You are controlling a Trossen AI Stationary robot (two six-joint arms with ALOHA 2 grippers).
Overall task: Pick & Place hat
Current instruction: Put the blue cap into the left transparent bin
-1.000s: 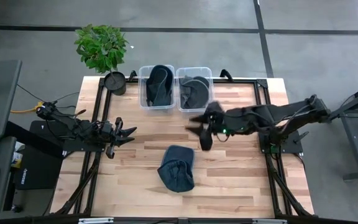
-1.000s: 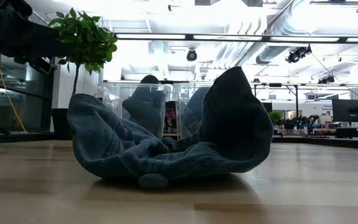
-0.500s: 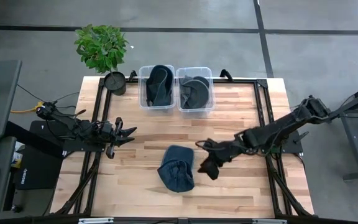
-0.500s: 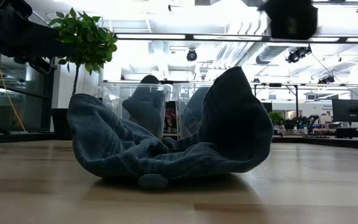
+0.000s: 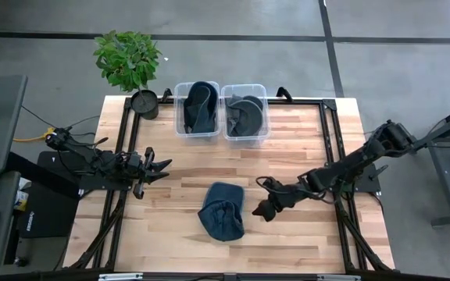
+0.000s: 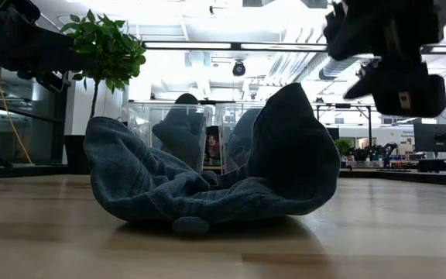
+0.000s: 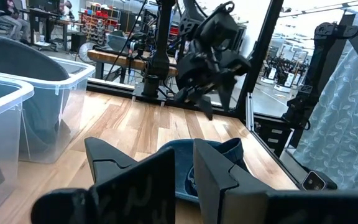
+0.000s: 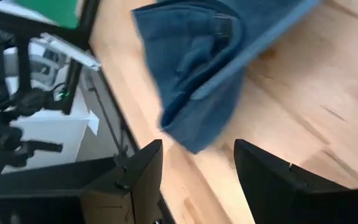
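A dark blue hat (image 5: 223, 211) lies crumpled on the wooden table, near its middle and toward the near edge; it fills the low view (image 6: 207, 170). My right gripper (image 5: 261, 201) hovers open just to the hat's right, above the table, fingers pointing toward it. Its wrist view (image 8: 197, 186) looks down on the hat (image 8: 210, 56) past the spread fingers. In the low view the right gripper (image 6: 393, 58) hangs at the upper right. My left gripper (image 5: 158, 168) waits open at the table's left, with the hat (image 7: 219, 152) beyond its fingers (image 7: 182, 180).
Two clear plastic bins (image 5: 198, 109) (image 5: 245, 111) stand side by side at the table's far edge, each with a dark hat inside. A potted plant (image 5: 129, 62) sits at the far left corner. Bare wood lies around the hat.
My right arm has swung from in front of the bins toward the table's near edge and come down beside the hat's right side, entering the low view from above. Its gripper stays open. The hat and my left arm have not moved.
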